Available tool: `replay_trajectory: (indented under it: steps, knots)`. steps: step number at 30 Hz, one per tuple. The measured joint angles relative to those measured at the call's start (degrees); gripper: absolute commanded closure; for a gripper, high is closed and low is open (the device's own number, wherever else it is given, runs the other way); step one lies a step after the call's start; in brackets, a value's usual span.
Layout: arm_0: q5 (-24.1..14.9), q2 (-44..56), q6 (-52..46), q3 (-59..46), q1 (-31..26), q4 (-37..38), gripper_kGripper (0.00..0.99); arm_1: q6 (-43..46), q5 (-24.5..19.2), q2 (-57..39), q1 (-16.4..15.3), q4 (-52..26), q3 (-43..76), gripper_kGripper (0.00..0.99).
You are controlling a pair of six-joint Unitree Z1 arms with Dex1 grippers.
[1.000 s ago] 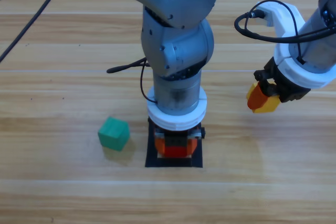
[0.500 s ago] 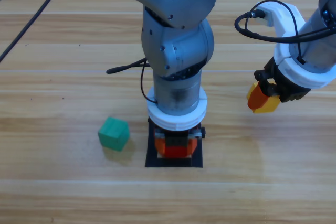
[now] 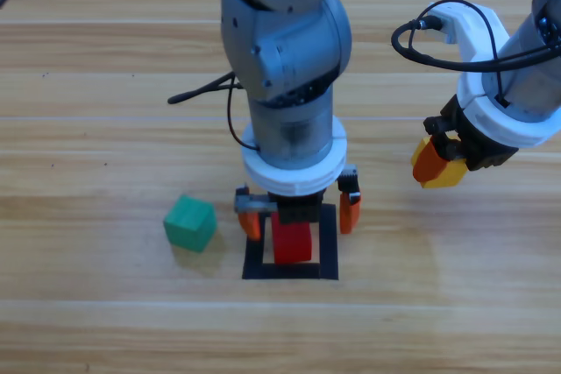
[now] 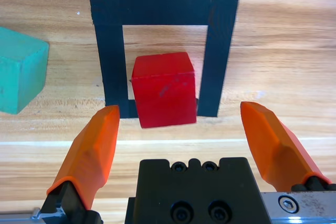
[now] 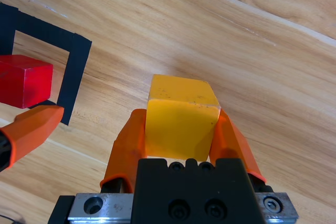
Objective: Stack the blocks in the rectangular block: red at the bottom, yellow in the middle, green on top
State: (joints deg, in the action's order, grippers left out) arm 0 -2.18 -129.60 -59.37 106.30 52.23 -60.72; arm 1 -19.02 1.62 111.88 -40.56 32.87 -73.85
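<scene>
Three cubes in frame, one per zone. Red cube (image 3: 292, 241) down on the table (image 3: 105, 85) inside the black tape outline (image 3: 329, 243), sitting toward the outline's lower edge in the high view; in the left wrist view, near face overlapping the tape strip closest to the gripper, the rest over the hollow middle. Roughly square to the tape, slightly rotated. Nothing stacked on it.

Left gripper (image 3: 298, 212) directly above the outline, jaws spread wide, one either side of the red cube, clear gaps both sides, no contact. Left wrist view (image 4: 178, 129) confirms: orange jaws apart, red cube (image 4: 164, 88) centred between them, farther out.

Right gripper (image 3: 438, 164) off to the right of the outline, well apart from it, above bare table. Clamped on the yellow cube (image 3: 449, 172); right wrist view shows both jaws pressed against its side faces (image 5: 181, 124), top part of the cube sticking out past the fingertips. Left gripper's orange jaw and the red cube visible at that view's left edge.

Green cube (image 3: 190, 222) on the table left of the outline, near it but not touching, untouched by either gripper. Same cube at left edge of left wrist view (image 4: 21, 72).
</scene>
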Motion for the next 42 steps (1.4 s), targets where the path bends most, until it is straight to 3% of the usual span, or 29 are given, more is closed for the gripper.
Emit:
replay_trajectory:
  steps: [5,12,18,24,33,36,42]
  knots:
    - [-0.2,1.3,-0.5,0.2,0.1,-0.4,0.0,-0.9,-0.2,0.0,0.0,0.0,0.0,0.969]
    - [-3.7,4.8,-0.5,5.8,0.9,-10.7,0.0,-4.4,-2.4,0.0,-0.6,3.5,-2.5,0.967]
    - [-4.8,13.8,6.7,5.1,-1.5,-16.2,0.0,-8.6,-2.3,1.7,-3.5,16.7,-15.1,0.967]
    - [-4.8,20.8,19.7,1.0,-10.6,-19.1,0.0,-13.1,-0.5,11.5,-8.1,30.1,-32.0,0.967]
    - [-4.6,24.2,30.9,-3.4,-17.4,-19.1,0.0,-18.1,2.8,21.2,-12.2,37.1,-47.1,0.962]
    - [-4.1,25.8,32.1,-5.0,-18.3,-19.1,0.0,-20.1,2.8,24.9,-13.2,42.0,-56.3,0.827]
    - [-3.5,29.2,32.1,-7.3,-18.7,-19.1,0.0,-20.8,2.3,31.7,-15.5,48.7,-67.7,0.827]
